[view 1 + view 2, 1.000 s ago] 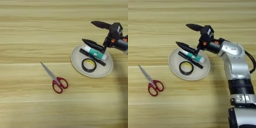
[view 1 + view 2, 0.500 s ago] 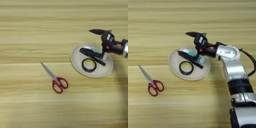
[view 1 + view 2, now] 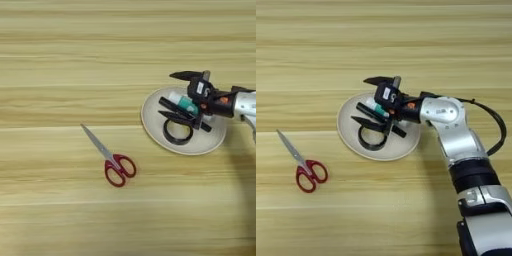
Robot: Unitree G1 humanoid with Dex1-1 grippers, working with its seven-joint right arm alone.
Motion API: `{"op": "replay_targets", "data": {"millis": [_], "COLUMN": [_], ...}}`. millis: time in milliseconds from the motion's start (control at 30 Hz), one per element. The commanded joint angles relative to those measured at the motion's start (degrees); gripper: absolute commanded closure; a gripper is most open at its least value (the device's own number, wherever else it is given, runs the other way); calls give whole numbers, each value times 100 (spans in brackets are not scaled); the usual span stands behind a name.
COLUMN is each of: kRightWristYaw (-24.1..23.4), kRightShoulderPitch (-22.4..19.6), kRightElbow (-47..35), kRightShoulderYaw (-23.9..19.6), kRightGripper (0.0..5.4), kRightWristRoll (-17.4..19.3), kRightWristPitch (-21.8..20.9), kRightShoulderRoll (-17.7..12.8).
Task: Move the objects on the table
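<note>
Gripper: moved lower and further left since a second ago, fingers spread wide over the plate, straddling the glue stick and marker. Tape roll also on plate, all unmoved. Scissors unchanged, well left on table.

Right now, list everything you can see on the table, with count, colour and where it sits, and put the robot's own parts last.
Light-brown wood-grain table: one, fills the view.
Red-handled metal scissors: one, silver blades, lying on the table left of the plate.
Round beige plate: one, right of centre.
Black tape roll: one, on the plate's near part.
Black marker: one, on the plate, slanted.
White-and-teal glue stick: one, on the plate's far part.
Right gripper: two black fingers spread wide, over the plate.
Silver forearm: one, from the right.
</note>
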Motion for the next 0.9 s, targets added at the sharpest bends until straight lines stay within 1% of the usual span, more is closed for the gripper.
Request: {"op": "replay_targets", "data": {"millis": [33, 300, 900], "kRightWristYaw": [-259, -459, -697], "kRightShoulderPitch": [-374, -445, -508], "kRightElbow": [-109, 145, 435], "kRightShoulderYaw": [40, 291, 526], "kRightGripper": [4, 4, 4], "kRightWristRoll": [-63, -379, -755], "kRightWristPitch": [-145, -322, -578], "kRightShoulderRoll": [-42, 46, 92]}}
